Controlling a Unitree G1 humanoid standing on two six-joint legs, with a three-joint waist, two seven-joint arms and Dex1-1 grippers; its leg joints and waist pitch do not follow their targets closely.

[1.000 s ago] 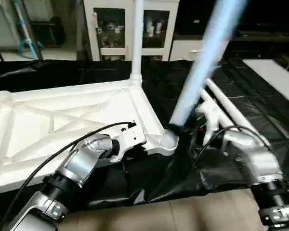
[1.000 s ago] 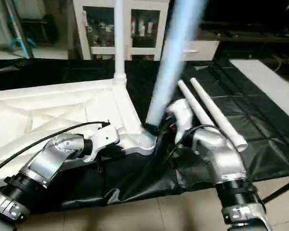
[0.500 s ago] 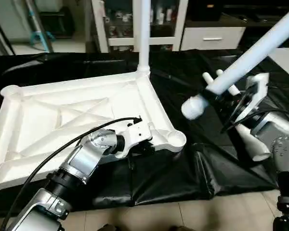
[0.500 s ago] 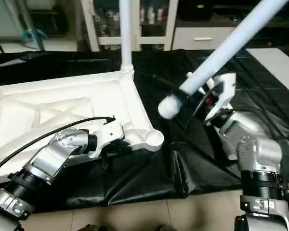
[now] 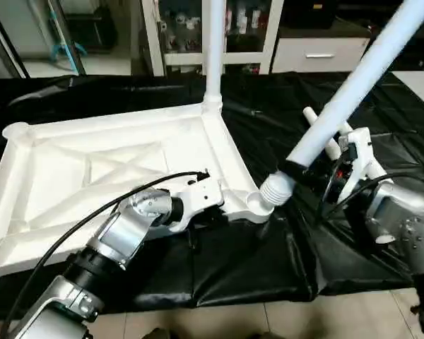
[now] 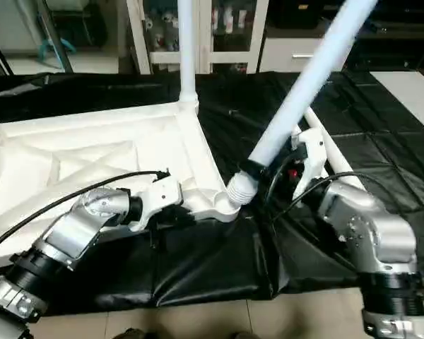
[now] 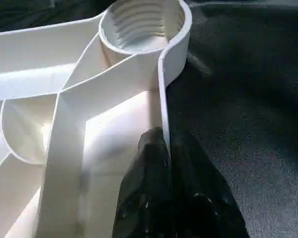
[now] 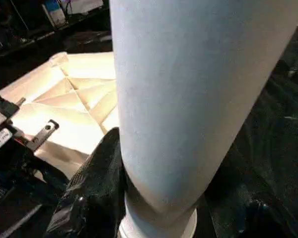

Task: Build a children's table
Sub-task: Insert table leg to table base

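Tabletop [image 5: 113, 169]: white plastic, underside up, ribbed, threaded round corner sockets; on black cover [image 5: 254, 261]. One leg [image 5: 213, 49] upright in far socket. Left gripper [image 7: 166, 163]: fingers pinched tight on the near edge wall. Right gripper [image 5: 297, 173]: closed around a tilted white tapered leg [image 5: 353, 85], ribbed end at near corner socket [image 5: 258, 205]. Spare legs [image 5: 325, 141] behind.

Near corner socket [image 5: 256, 204]: open and empty, tilted leg's end beside it. Far corner: upright leg [image 5: 213, 49] standing. Ribbed underside [image 5: 92, 166]: open from above.
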